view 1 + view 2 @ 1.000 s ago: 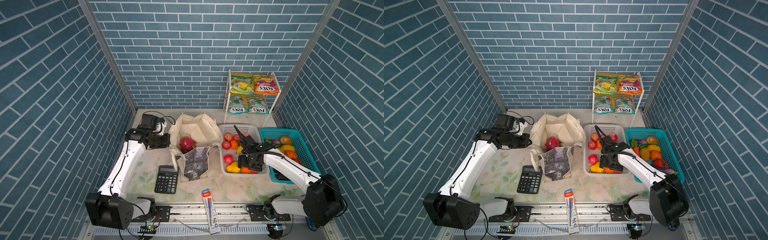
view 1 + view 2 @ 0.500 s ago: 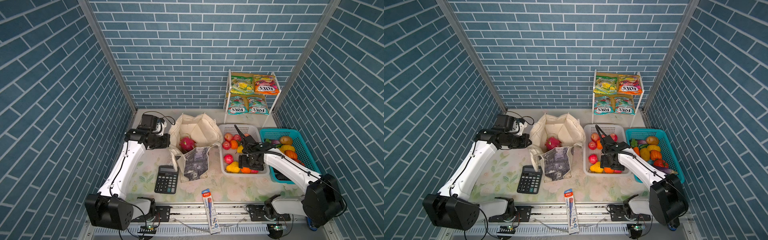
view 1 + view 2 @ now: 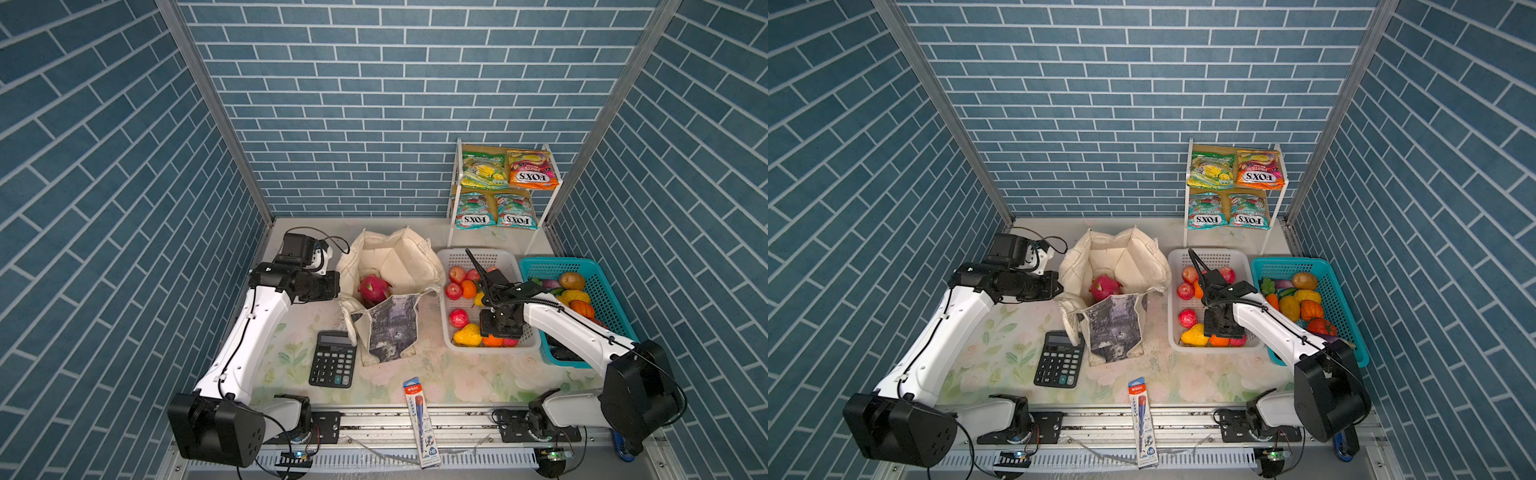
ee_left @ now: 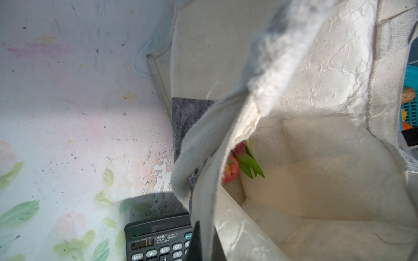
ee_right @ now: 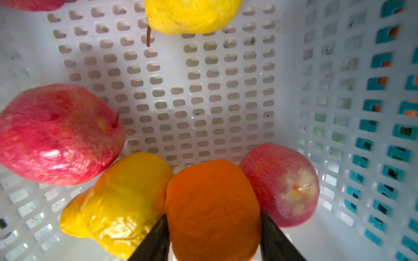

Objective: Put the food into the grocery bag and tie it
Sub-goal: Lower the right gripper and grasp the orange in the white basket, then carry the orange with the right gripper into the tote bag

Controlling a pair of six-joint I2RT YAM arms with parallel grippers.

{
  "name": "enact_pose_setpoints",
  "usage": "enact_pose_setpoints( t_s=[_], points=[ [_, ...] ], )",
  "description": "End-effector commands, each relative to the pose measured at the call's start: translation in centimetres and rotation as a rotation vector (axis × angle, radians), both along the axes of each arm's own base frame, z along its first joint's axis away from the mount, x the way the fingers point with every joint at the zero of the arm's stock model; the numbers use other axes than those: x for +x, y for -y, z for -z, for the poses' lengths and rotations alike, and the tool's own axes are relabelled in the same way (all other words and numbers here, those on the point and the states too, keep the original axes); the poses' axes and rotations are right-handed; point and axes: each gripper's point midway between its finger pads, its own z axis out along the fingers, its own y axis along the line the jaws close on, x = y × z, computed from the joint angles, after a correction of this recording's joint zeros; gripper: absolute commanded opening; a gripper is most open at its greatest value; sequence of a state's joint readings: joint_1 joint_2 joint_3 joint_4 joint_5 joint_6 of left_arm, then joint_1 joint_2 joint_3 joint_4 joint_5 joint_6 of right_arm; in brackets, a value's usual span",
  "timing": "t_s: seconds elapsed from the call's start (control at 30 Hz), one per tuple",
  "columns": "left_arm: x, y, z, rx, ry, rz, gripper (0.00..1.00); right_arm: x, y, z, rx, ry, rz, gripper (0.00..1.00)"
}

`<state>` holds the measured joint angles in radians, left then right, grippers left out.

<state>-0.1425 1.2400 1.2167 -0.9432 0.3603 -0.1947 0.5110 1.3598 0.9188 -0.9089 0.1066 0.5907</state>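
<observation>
One matte orange [image 5: 212,203]; cream tote [image 3: 399,257]

Both top views share the whole table [image 3: 457,374] from six o'clock; left wrist camera hugs grocery bag [image 4: 316,158], right wrist camera white basket [image 5: 203,90].

The bag [image 4: 316,162] gapes open, showing crumpled cream lining. A fold of its rim, with the grey printed panel, runs down to a dark gripper finger [image 4: 195,245] that touches the cloth. Inside the bag, a pink dragon fruit [image 4: 231,168] with green tips peeks from behind that fold, and a black calculator [image 4: 156,239] lies on the flowered table [image 4: 67,113] just beside the bag.
</observation>
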Motion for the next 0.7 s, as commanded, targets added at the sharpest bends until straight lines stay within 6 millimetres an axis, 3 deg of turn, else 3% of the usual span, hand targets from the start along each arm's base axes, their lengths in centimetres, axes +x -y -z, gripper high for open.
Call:
enact_pose_setpoints(
  t_s=[0.0, 0.17, 0.3, 0.53, 0.67],
  points=[
    [-0.7, 0.2, 0.1, -0.005, -0.014, 0.006, 0.0, -0.7, 0.7, 0.2, -0.021, -0.026, 0.011, 0.53],
    [-0.7, 0.1, 0.3, -0.002, -0.016, 0.005, 0.0, -0.5, 0.7, -1.1, -0.014, -0.005, 0.011, 0.5],
    [-0.7, 0.1, 0.5, -0.003, -0.019, 0.005, 0.0, -0.2, 0.7, -3.7, -0.001, 0.047, 0.013, 0.49],
    [-0.5, 0.3, 0.7, -0.007, -0.023, 0.009, 0.0, 0.9, 0.4, -11.1, 0.082, 0.238, -0.004, 0.49],
    [-0.4, 0.3, 0.7, -0.011, -0.021, 0.01, 0.0, 2.0, -1.4, -16.4, 0.219, 0.381, -0.045, 0.46]
  ],
)
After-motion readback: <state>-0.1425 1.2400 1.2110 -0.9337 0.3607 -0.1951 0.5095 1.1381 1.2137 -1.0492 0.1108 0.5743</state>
